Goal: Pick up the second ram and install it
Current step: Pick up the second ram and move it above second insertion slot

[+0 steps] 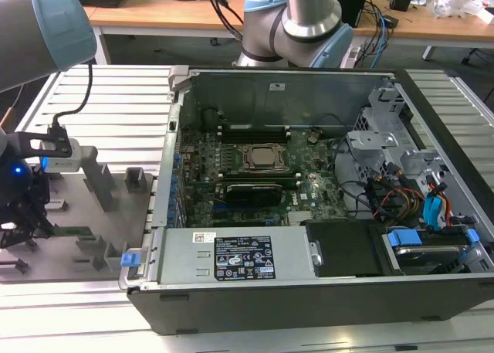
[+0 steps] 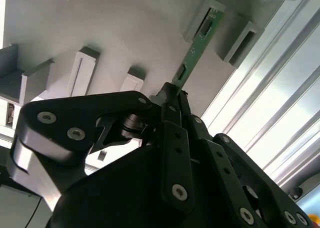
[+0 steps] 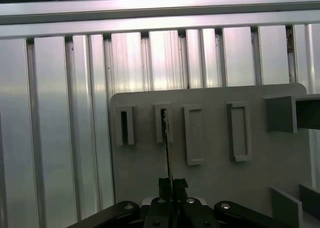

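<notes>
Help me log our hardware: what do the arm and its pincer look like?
The grey tubular metal arm has pale blue joint caps. A black cable runs to its wrist. The black pincer is built of flat bolted links with silver screw heads.

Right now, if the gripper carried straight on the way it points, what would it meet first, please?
The second ram, clamped between its jaws; beyond that, probably the grey fixture plate.
</notes>
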`<state>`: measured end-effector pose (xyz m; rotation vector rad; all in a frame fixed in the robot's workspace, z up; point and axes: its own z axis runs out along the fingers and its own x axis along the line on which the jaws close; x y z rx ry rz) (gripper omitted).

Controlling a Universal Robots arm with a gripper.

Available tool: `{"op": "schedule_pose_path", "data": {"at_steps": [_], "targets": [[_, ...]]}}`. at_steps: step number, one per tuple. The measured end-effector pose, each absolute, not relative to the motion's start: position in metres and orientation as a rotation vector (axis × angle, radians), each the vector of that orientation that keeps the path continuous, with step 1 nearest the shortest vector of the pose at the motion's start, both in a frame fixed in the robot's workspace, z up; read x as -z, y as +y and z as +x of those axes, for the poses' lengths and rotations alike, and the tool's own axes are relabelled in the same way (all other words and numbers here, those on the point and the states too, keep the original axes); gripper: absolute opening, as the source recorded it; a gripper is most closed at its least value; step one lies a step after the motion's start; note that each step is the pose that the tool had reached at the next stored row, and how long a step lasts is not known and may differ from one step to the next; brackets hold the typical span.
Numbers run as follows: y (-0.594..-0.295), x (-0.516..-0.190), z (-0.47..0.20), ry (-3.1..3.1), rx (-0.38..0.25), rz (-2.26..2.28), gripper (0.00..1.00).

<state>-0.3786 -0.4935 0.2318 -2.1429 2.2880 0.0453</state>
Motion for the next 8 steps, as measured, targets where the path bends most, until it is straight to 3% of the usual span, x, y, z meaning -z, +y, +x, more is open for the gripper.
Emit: {"op": "schedule_pose_path", "data": {"at_steps": [8], "targets": [[-0.492,-0.246,-0.379,2.288,-0.045,-2.143,0.14]]}}
